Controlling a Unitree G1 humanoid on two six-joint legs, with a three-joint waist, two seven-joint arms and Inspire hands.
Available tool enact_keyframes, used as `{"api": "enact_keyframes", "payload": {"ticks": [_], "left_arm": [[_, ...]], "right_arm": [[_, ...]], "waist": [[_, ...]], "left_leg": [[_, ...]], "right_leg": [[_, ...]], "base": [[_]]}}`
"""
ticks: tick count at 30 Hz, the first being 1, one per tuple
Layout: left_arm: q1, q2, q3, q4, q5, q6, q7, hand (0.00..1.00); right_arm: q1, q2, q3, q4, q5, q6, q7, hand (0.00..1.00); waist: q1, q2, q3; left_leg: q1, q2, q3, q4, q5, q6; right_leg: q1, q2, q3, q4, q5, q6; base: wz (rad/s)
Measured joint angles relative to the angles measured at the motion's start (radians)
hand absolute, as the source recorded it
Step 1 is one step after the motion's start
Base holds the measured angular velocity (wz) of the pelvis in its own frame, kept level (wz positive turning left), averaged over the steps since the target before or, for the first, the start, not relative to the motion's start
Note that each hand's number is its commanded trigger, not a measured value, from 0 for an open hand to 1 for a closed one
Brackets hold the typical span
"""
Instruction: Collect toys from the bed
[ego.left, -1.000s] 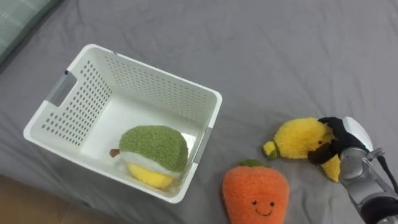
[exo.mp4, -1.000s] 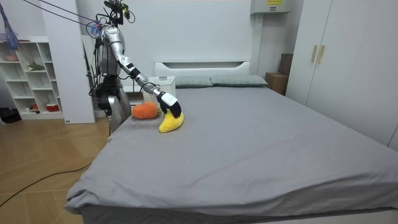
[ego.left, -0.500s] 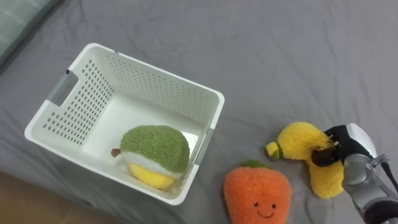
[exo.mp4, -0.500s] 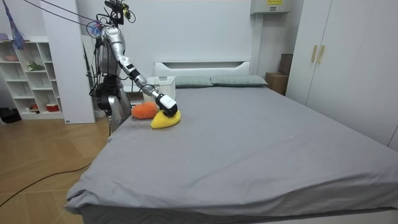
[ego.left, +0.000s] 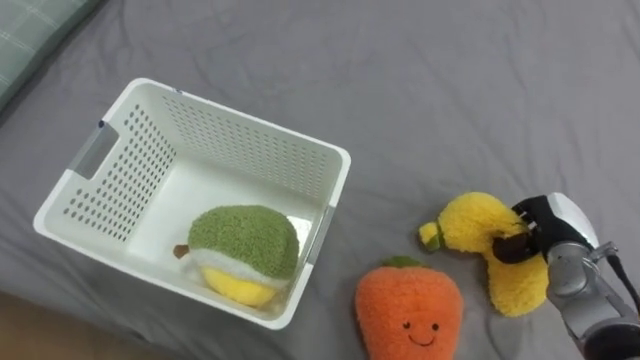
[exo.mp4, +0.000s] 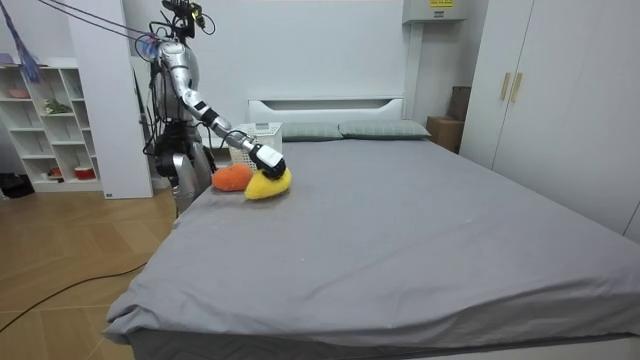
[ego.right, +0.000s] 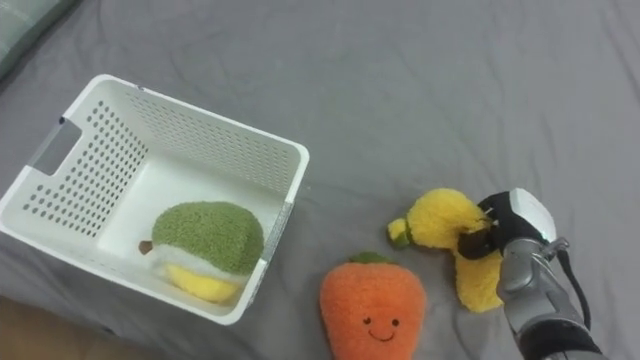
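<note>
A yellow banana plush (ego.left: 478, 224) lies on the grey bed, right of an orange carrot plush (ego.left: 408, 316) with a smiling face. My right hand (ego.left: 545, 226) comes in from the lower right, its dark fingers curled round the banana's middle. In the room view the banana (exo.mp4: 268, 184) lies at the hand (exo.mp4: 264, 160), close beside the carrot (exo.mp4: 232, 177). To the left stands a white perforated basket (ego.left: 250, 126) with a green and yellow plush (ego.left: 243, 246) inside it. I stand at the bed's corner, right arm stretched over it.
A striped pillow corner (ego.left: 30, 40) shows at the upper left. Bare grey sheet (ego.left: 480, 90) stretches beyond the toys. In the room view, pillows (exo.mp4: 380, 129) lie at the headboard, shelves (exo.mp4: 45, 120) stand behind me, and a wardrobe (exo.mp4: 560, 100) is on the right.
My right hand's fingers have shut round the banana plush. The basket and the other toys have stayed put.
</note>
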Motion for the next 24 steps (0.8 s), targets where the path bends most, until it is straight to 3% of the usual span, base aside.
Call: {"api": "enact_keyframes", "payload": {"ticks": [5, 10, 13, 16, 24], "left_arm": [[0.006, 0.000, 0.031, -0.013, -0.003, -0.007, 0.019, 0.00], [0.055, -0.003, 0.050, -0.014, -0.033, -0.008, 0.045, 0.00], [0.083, -0.004, 0.068, -0.015, -0.032, -0.005, 0.048, 0.00], [0.088, -0.005, 0.076, -0.016, -0.030, -0.002, 0.053, 0.00], [0.099, -0.014, 0.106, -0.016, -0.007, 0.004, 0.079, 0.00]], "right_arm": [[0.045, 0.000, -0.001, -0.153, 0.011, -0.001, 0.009, 1.00], [0.117, 0.001, -0.015, -0.346, 0.000, 0.009, 0.030, 1.00], [0.148, 0.000, -0.044, -0.481, 0.000, 0.009, 0.046, 1.00], [0.161, 0.000, -0.070, -0.543, 0.002, 0.012, 0.049, 1.00], [0.175, 0.000, -0.080, -0.702, 0.008, 0.051, 0.125, 1.00]], "waist": [[-0.012, -0.008, -0.0075], [-0.028, -0.028, -0.0224], [-0.049, -0.028, -0.0216], [-0.050, -0.027, -0.0208], [-0.053, -0.017, -0.0147]], "left_leg": [[0.074, 0.002, 0.020, -0.027, 0.000, 0.000], [0.139, 0.004, 0.044, -0.048, 0.000, 0.000], [0.160, 0.003, 0.047, -0.049, 0.000, 0.000], [0.177, 0.003, 0.053, -0.051, -0.001, 0.001], [0.210, 0.003, 0.055, -0.058, 0.000, 0.001]], "right_leg": [[0.057, 0.001, 0.015, -0.001, 0.000, 0.001], [0.102, 0.006, 0.043, -0.001, 0.000, 0.001], [0.121, 0.006, 0.045, -0.002, 0.000, 0.001], [0.131, 0.014, 0.069, -0.001, 0.000, 0.001], [0.159, 0.016, 0.075, -0.001, 0.000, 0.001]], "base": [[-0.11], [-0.16], [-0.03], [-0.09], [-0.01]]}}
